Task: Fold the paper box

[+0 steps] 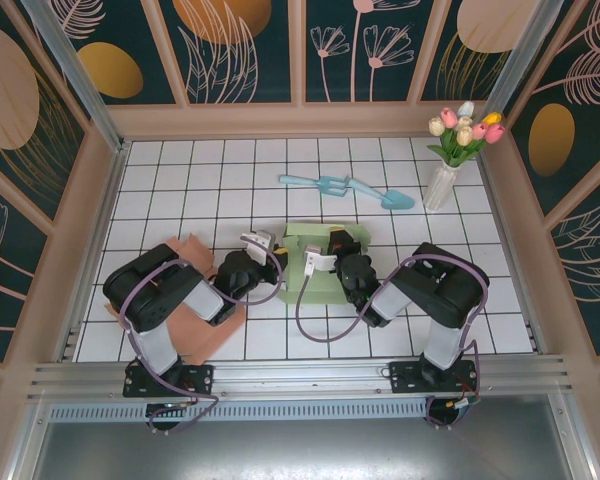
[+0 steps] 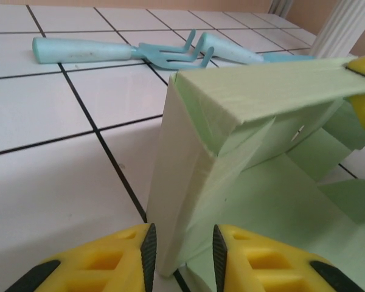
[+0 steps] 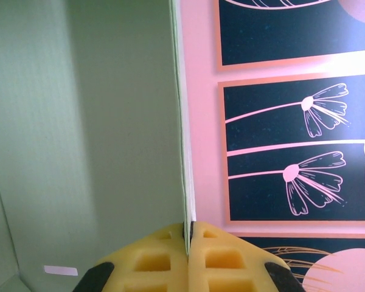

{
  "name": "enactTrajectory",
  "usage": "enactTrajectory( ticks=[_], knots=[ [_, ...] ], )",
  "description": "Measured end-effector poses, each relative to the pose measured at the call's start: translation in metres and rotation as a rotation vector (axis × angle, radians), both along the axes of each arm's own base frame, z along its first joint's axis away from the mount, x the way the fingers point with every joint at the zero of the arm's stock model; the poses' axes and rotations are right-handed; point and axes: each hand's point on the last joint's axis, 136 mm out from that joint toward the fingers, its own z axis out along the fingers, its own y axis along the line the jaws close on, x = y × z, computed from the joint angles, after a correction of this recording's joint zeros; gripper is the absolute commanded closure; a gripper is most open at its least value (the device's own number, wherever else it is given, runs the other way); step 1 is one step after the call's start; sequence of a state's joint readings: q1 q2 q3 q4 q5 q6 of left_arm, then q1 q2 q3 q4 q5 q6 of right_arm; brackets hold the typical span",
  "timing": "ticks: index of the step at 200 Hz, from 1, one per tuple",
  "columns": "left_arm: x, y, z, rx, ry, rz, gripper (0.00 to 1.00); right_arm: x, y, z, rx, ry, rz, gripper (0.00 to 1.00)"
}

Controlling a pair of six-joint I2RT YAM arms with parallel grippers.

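Your white tiled bench [image 1: 180,170] carries the green paper box [image 1: 318,285] at centre, a blue garden fork [image 1: 320,184] and trowel [image 1: 385,196] beyond it, a tulip vase [image 1: 440,185] far right, and brown paper sheets [image 1: 205,335] near left.

White square-tiled desk [image 1: 180,190] with black grid lines carrying everything. Light blue plastic garden fork [image 1: 320,183] and matching light blue trowel [image 1: 388,197] lying flat at far centre, sitting end to end, just beside each other. Ribbed white vase [image 1: 439,187] standing upright at far right, holding pink, yellow and white tulips [image 1: 466,130]. Brown paper sheets [image 1: 194,249] lying flat at near left. Dark floral wall panels [image 1: 360,45] enclosing desk.
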State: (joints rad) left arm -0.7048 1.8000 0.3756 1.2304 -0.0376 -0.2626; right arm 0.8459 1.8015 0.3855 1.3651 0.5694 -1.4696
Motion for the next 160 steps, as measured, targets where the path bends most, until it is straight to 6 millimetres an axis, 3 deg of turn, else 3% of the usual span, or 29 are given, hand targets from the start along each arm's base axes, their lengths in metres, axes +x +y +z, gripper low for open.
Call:
enactTrajectory(
  ticks=[36, 76, 160],
  knots=[
    [0.012, -0.01, 0.014, -0.028, -0.034, -0.001, 0.73, 0.0, 0.0, 0.0, -0.015, -0.004, -0.002, 1.0],
    [0.022, -0.018, 0.013, -0.022, -0.044, 0.009, 0.79, 0.001, -0.002, 0.0, -0.019, -0.003, -0.021, 1.0],
    [0.037, -0.033, 0.013, 0.031, -0.098, 0.149, 0.78, 0.006, -0.011, -0.001, -0.027, -0.005, -0.077, 1.0]
  ],
)
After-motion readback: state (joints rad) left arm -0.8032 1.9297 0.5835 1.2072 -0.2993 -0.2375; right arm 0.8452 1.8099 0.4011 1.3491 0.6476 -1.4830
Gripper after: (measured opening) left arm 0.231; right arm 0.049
